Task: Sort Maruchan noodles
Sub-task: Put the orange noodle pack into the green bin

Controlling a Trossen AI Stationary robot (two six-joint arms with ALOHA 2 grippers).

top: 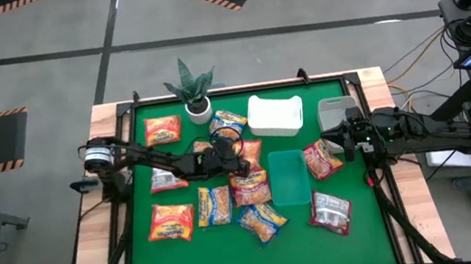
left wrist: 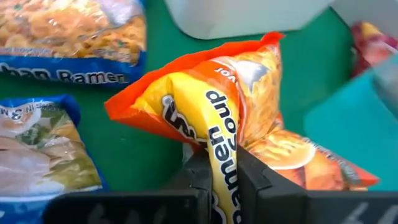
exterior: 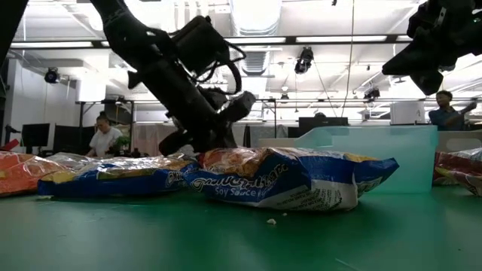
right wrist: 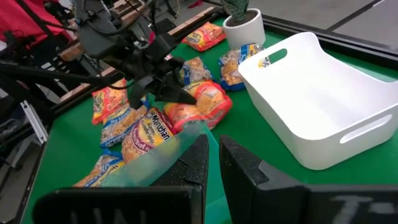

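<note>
Green table (top: 143, 263) w/ wood border, both arms over it. Clear tray (top: 289, 177) lies flat just right of the left pincer; white tub (top: 274, 114) sits past it, toward the far edge. Grey bin (top: 336, 117) is partly hidden under the right arm, most of it shows.

Left pincer (left wrist: 221, 180) is reached out to mid-table, clamped narrow on an orange packet (left wrist: 205, 106). The packet is pinched at its edge between the two fingers, buckled up into a fold, rest of it sticking out ahead of the tips. A yellow-and-dark-red packet (left wrist: 311, 162) lies flat right beside it, touching. Yellow-and-blue packets (left wrist: 68, 31) lie flat off to one side of the fingers, near but apart. In the high view the arm covers the held packet, so its grip can't be read there.

Right pincer (right wrist: 212, 163) hangs at the right edge of the table, fingers closed w/ nothing between them, well apart from the packet pile.

Other packets: orange ones (top: 171, 222) nearer the front edge left of the left pincer, dark red-and-silver ones (top: 331, 211) beyond the tray. Small potted plant (top: 194, 90) at the far edge.

Low view: a blue packet (exterior: 286, 179) fills the foreground and blocks the held one; the pincer tips are hidden behind it.
</note>
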